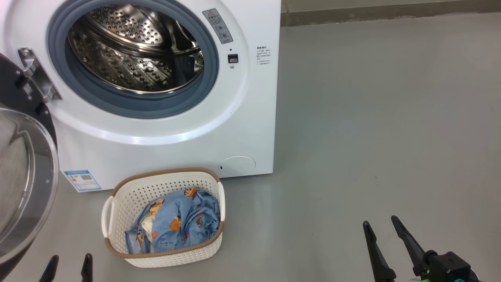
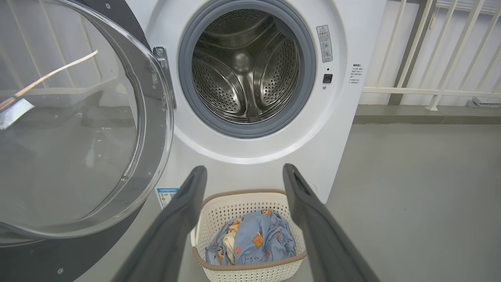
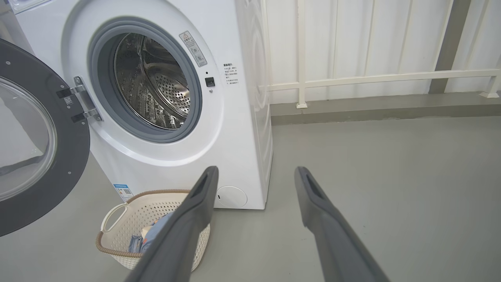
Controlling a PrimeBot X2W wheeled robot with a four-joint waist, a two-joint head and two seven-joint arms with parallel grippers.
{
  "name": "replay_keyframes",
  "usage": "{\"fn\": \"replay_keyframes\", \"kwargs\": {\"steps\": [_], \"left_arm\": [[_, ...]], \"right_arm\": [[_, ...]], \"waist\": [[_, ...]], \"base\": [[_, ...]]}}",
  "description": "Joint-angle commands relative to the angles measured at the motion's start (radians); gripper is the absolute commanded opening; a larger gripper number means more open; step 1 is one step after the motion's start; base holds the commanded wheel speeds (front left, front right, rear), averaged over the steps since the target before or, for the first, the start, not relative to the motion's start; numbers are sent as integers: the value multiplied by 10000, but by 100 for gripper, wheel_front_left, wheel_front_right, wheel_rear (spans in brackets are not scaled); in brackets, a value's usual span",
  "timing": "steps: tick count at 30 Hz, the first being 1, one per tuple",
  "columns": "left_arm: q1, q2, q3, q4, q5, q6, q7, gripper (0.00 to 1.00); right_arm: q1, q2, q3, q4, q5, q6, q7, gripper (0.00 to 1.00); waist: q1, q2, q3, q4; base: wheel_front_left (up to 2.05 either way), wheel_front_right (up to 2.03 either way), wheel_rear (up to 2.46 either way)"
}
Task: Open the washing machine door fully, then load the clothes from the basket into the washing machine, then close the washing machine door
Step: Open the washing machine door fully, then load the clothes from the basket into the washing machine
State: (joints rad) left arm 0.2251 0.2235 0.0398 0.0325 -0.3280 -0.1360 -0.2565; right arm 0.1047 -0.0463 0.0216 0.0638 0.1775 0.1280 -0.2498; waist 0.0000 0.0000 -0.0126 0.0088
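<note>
Step 1 done: washing machine door [image 1: 23,176] hangs wide open, drum [image 1: 133,58] bare; clothes [image 1: 176,223] lie in the basket [image 1: 164,188] just by the washing machine [image 1: 242,117], my L gripper [image 1: 71,256] & R gripper [image 1: 379,220] both spread, empty, w/ loading & closing to do.

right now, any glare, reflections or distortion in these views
Head view: soft light, sheen on the washing machine front, glints in the steel drum. Left wrist view: a pale streak and haze across the washing machine door glass. Right wrist view: wide-angle bows the machine's side edge; a finger of the right gripper hides part of the basket.
</note>
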Motion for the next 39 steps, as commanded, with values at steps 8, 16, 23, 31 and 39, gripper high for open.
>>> {"fn": "replay_keyframes", "kwargs": {"steps": [8,16,23,31,39], "left_arm": [[-291,148,364,-32,35,53,-53,100],[-361,194,437,86,60,53,-53,100],[-435,200,494,218,51,53,-53,100],[-477,241,520,296,-7,53,-53,100],[-536,152,793,170,169,53,-53,100]], "right_arm": [[-173,-39,207,-330,-159,27,-120,100],[-178,-39,168,-333,-129,27,-120,100],[-169,-39,193,-272,-103,27,-120,100],[-168,-39,213,-217,-88,27,-120,100],[-181,-39,208,-202,-65,27,-120,100]], "waist": [[0,0,27,23],[0,0,47,31],[0,0,54,43],[0,0,60,67],[0,0,96,84]], "base": [[0,0,0],[3,-3,0],[73,-73,0],[174,-174,0],[191,-191,0]]}}
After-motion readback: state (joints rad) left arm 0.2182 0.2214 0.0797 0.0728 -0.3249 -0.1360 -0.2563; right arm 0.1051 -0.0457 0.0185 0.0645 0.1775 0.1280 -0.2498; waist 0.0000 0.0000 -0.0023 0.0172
